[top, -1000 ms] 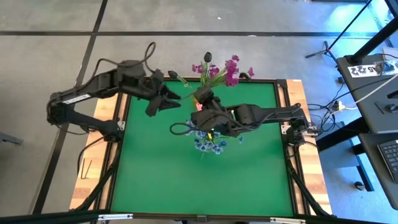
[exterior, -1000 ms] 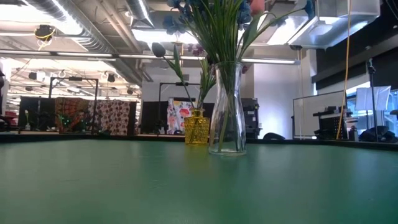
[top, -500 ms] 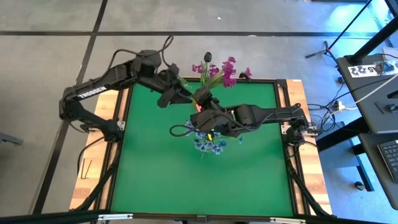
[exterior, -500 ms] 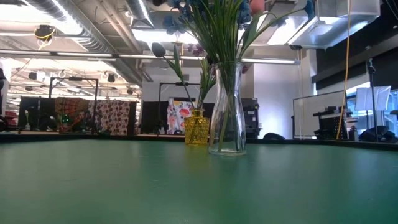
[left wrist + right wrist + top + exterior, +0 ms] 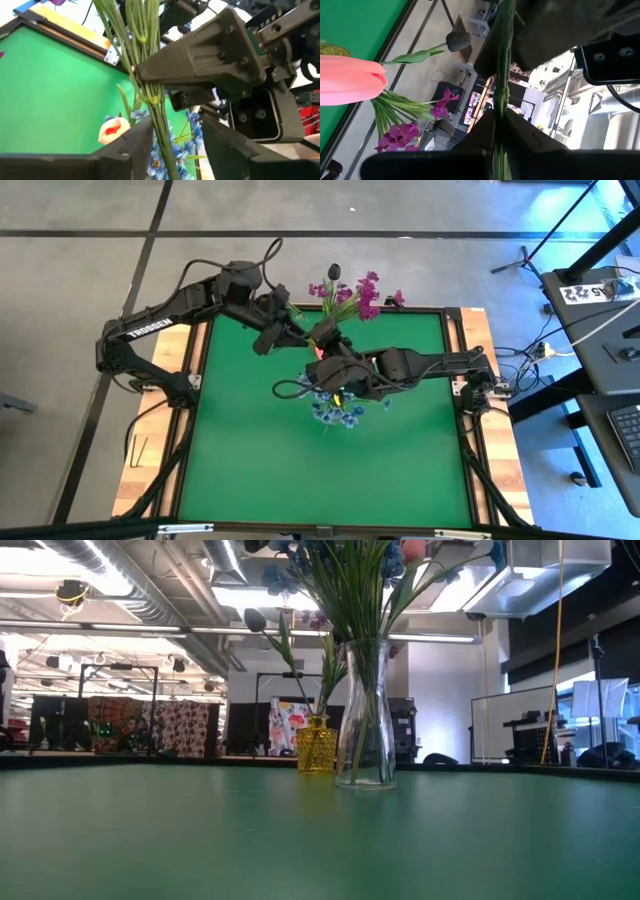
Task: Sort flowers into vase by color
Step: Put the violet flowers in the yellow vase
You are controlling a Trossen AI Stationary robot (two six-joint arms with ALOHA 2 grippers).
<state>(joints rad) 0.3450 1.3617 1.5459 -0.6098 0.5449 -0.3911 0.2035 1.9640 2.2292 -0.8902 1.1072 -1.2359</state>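
A clear glass vase [image 5: 364,720] near the table's middle holds green stems with blue blossom sprays [image 5: 337,412] and a white-pink tulip bud [image 5: 114,128]. Behind it, a small yellow vase [image 5: 316,746] holds magenta sprays [image 5: 358,295] and a dark tulip bud [image 5: 334,272]. My right gripper [image 5: 326,366] is shut on a bundle of green stems. My left gripper [image 5: 288,330] is open. In the left wrist view its fingers [image 5: 135,142] stand on either side of the same bundle; I cannot tell whether they touch it. My right gripper pinches several green stems [image 5: 501,75] together between its two fingers, some way along their length. It comes in from the table's right side, with the fingers across the stems [image 5: 150,92]. The blue blossoms lie beyond the hold.
Both arms meet close together over the far middle of the table. The green mat [image 5: 300,470] has bare room on its near half and left side. Its dark frame and wooden border [image 5: 478,330] run around it. Cables and equipment stand off the right edge.
My left arm has swung toward the table's right and far side, bringing its gripper up to the flower stems beside the right gripper, then it slowed almost to a stop. The right gripper and the vases have stayed where they were.
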